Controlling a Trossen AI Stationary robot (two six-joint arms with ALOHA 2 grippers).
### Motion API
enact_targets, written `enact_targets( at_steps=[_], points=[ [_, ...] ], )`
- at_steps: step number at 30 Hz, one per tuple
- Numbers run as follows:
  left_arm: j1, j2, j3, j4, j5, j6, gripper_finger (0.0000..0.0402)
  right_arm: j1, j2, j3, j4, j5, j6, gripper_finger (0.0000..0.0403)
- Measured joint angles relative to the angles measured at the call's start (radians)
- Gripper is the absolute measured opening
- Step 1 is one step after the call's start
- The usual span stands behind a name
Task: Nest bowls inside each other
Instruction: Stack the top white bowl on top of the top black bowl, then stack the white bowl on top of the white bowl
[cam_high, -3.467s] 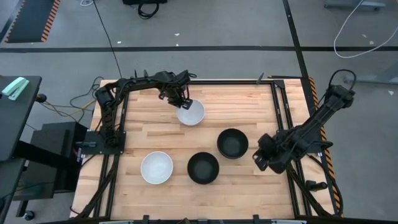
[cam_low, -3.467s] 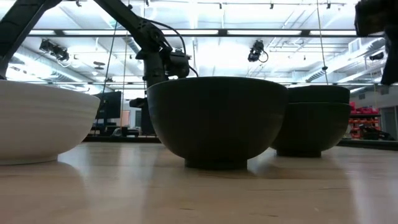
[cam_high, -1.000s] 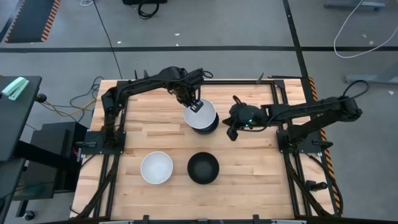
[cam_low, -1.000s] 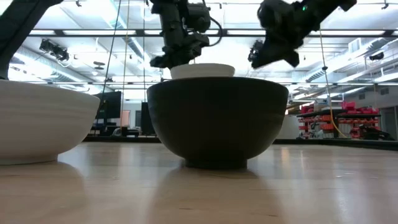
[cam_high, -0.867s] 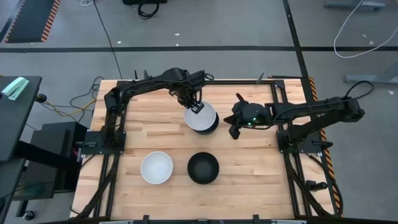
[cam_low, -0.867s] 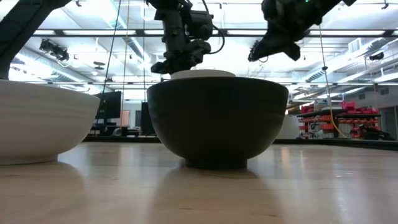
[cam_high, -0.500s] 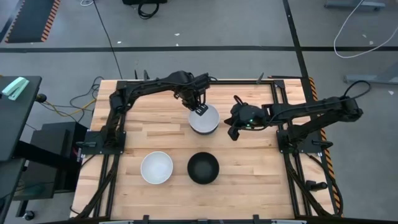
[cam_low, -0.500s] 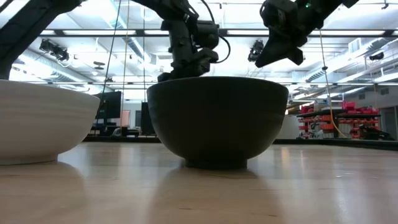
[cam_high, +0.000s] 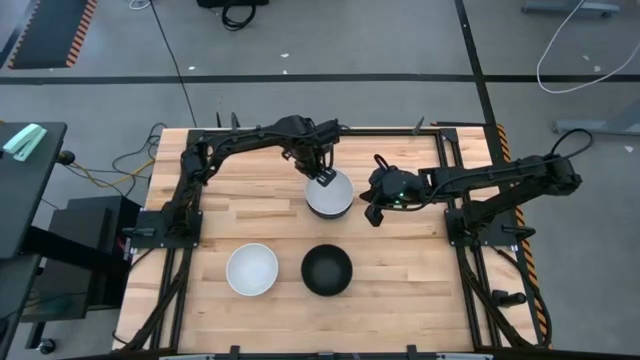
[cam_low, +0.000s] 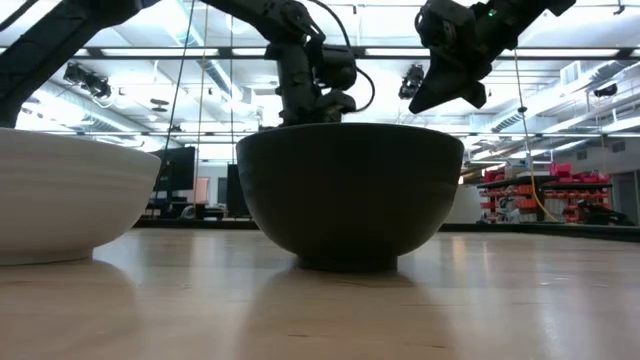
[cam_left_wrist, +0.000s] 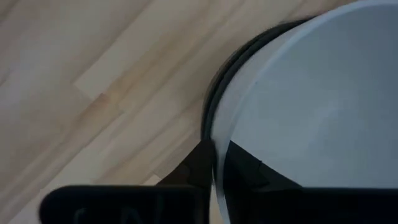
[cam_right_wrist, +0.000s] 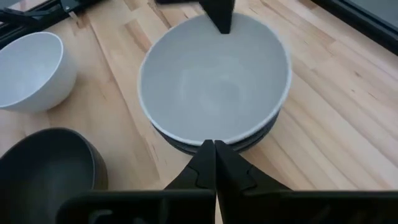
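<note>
A white bowl (cam_high: 329, 194) sits inside a stack of black bowls (cam_right_wrist: 249, 142) at mid-table; the black rims show just under it. My left gripper (cam_high: 322, 176) is at the white bowl's far rim, shut on it. My right gripper (cam_high: 371, 208) hovers shut, just right of the stack and above the table, touching nothing. Its shut fingertips (cam_right_wrist: 214, 158) point at the stack's rim. A second white bowl (cam_high: 252, 269) and a lone black bowl (cam_high: 327, 270) stand on their feet near the table's near edge. In the low view the lone black bowl (cam_low: 350, 190) hides the stack. My left gripper holds the white bowl by its rim (cam_left_wrist: 216, 146) on the far side, one finger inside the bowl and one outside. The fingers come from above, pointing down. The bowl sits level, down inside the black bowl (cam_left_wrist: 214, 87) under it.
The lone white bowl (cam_right_wrist: 31, 71) and black bowl (cam_right_wrist: 43, 165) stand toward the near-left of the stack, with bare wood between them and it. Metal rails (cam_high: 452, 170) run along the table's left and right sides. Bare wood lies near-right of the stack.
My left gripper has moved down and a little toward the right and near edges, lowering the white bowl into the black stack. In the low view the white rim has sunk out of sight behind the near black bowl. My right gripper has stayed about where it was.
</note>
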Motion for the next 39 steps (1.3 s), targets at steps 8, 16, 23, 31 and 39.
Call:
enact_targets(
  at_steps=[8,16,23,31,39],
  points=[
    [0.001,-0.003,0.054,-0.007,0.001,0.007,0.0095,0.000,0.000,0.000,0.000,0.000,0.000,0.0015],
    [0.026,-0.008,0.056,-0.050,0.011,0.020,0.0116,0.000,0.000,0.000,0.003,-0.004,-0.002,0.0012],
    [0.061,-0.025,0.143,-0.161,0.029,0.037,0.0129,-0.003,0.000,-0.001,0.028,-0.004,-0.029,0.0012],
    [0.022,-0.029,0.297,-0.419,-0.013,0.109,0.0133,-0.003,0.000,-0.001,0.029,-0.004,-0.033,0.0012],
    [-0.095,-0.085,0.240,-0.411,-0.031,0.066,0.0120,-0.003,-0.001,-0.001,0.024,-0.004,-0.064,0.0005]
  ],
)
